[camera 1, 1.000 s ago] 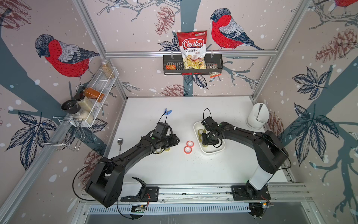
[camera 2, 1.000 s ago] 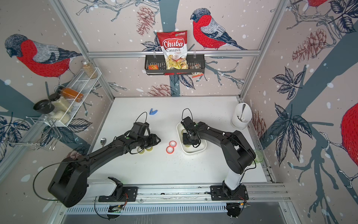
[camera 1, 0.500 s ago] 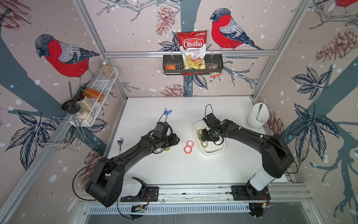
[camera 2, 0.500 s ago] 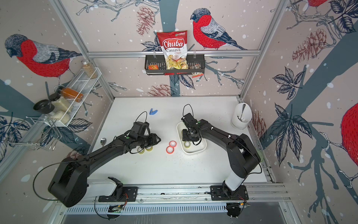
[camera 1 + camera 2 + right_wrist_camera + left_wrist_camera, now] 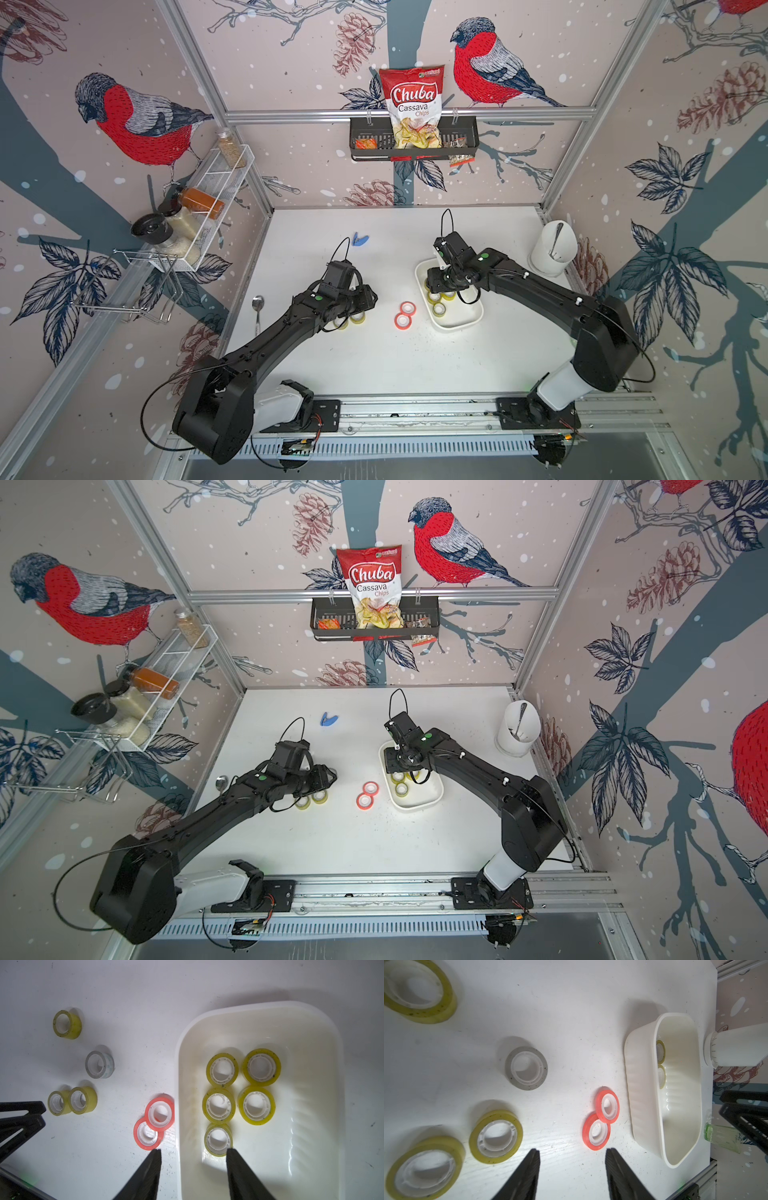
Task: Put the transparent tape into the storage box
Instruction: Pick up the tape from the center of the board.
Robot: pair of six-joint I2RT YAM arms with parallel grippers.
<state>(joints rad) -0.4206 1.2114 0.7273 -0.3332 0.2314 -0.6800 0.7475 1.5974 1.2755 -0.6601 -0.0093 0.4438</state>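
Observation:
The white storage box sits right of the table's middle and holds several yellowish transparent tape rolls. More yellowish rolls and a grey-edged roll lie flat on the table to its left, partly hidden under my left wrist in both top views. My right gripper hangs open high over the box's left wall, its fingers well above the rolls inside, holding nothing. My left gripper is open over bare table between a yellowish roll and the red rolls.
Two red tape rolls overlap just left of the box. A tall white cup holding a utensil stands far right. A blue clip lies far back, a spoon at the left edge, a green glass past the box.
My right gripper's jaws have spread and it has drawn back a little from the rolls in the box. The left arm has hardly moved; its jaws opened slightly.

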